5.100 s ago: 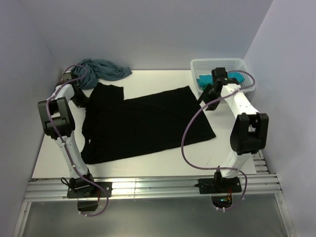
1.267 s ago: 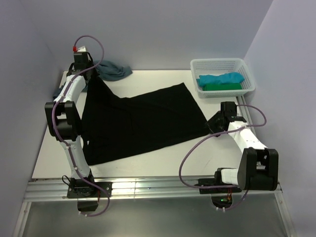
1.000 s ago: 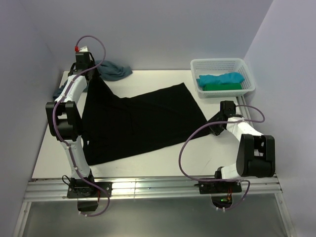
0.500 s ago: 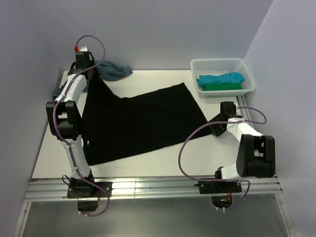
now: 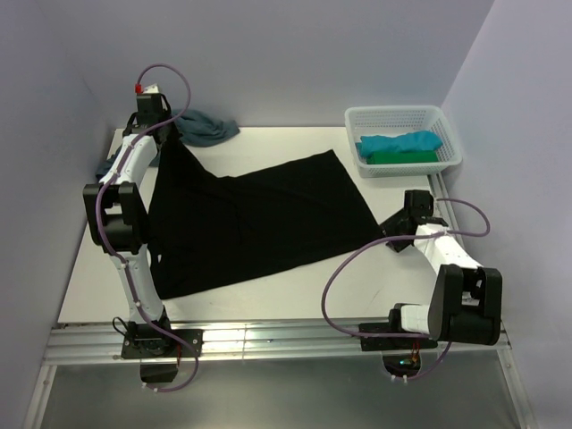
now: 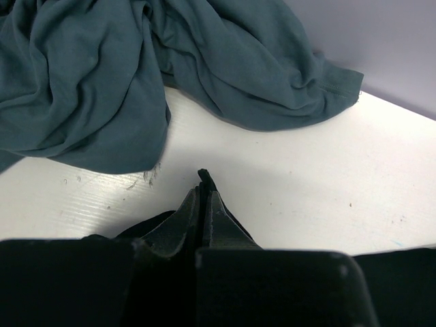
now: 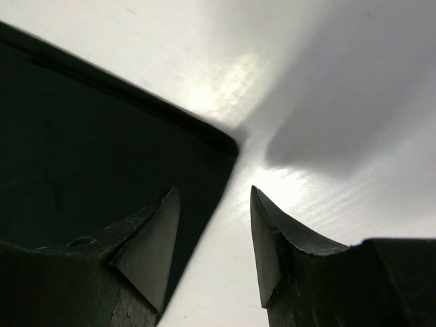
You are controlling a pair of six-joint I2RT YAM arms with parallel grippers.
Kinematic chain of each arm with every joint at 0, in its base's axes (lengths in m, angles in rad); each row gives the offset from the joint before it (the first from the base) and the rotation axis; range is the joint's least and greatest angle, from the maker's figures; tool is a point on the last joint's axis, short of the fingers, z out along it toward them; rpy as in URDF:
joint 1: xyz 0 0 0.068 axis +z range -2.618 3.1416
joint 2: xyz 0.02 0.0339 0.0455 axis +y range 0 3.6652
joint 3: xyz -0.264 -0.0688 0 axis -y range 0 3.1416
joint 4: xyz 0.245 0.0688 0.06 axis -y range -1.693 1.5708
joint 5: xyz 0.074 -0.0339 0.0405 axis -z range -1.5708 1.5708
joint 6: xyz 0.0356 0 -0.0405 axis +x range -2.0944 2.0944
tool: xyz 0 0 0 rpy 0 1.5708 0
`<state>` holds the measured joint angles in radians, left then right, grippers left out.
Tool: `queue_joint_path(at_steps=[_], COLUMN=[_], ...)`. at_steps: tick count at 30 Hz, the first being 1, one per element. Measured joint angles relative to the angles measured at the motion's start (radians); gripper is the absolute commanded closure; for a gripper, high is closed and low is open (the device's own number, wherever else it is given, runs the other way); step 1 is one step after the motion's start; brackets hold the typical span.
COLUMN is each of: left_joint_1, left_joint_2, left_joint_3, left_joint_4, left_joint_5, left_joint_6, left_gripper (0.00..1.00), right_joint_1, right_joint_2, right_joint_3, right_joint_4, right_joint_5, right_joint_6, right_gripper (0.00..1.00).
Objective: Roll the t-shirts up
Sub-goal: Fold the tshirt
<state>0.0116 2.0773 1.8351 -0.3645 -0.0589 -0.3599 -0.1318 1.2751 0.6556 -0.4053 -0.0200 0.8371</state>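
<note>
the step in hand looks like spreading the black t-shirt flat before any rolling. it lies unrolled on the table, beside the white mesh basket. farthest from the basket, the left gripper has its fingers pinched tight on a lifted edge of the black cloth, next to a crumpled dusty-blue shirt. nearer the basket, the right gripper has fingers apart and empty over the black shirt's corner. next, i judge, it needs to close on that corner so both arms can pull taut. which part the left fingers hold is hard to make out – black on black. the turquoise shirt and green shirt sit partly hidden inside the basket.
</note>
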Motion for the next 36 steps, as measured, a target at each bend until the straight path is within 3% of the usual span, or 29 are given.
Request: queue_joint_path(at_steps=[10,13,19,25,31,36], left_joint_1=[0.0,0.0,0.0,0.0,0.0,0.0], left_joint_2=[0.0,0.0,0.0,0.002,0.014,0.021], left_joint_3=[0.0,0.0,0.0,0.009,0.034,0.04], left_joint_4=[0.0,-0.002,-0.013,-0.022,-0.024,-0.026], left_joint_5=[0.0,-0.002,-0.02,-0.029,-0.039,-0.031], left_joint_6=[0.0,0.0,0.0,0.0,0.0,0.0], left_gripper=[1.0,1.0,1.0,1.0,1.0,1.0], right_joint_1=[-0.007,-0.008,-0.008,-0.008,-0.005,0.014], right_joint_2=[0.075,0.106,0.161,0.107,-0.091,-0.293], right_joint_3=[-0.038,-0.028,-0.014,-0.05,-0.175,-0.238], right_joint_4=[0.043,0.088,0.134,0.092,-0.026,-0.246], right_joint_5=[-0.013,-0.024,-0.031,-0.026,-0.051,-0.047], right_joint_6=[0.014,0.029,0.067,0.101,0.148,0.181], right_gripper=[0.48,0.52,1.0,1.0,1.0,1.0])
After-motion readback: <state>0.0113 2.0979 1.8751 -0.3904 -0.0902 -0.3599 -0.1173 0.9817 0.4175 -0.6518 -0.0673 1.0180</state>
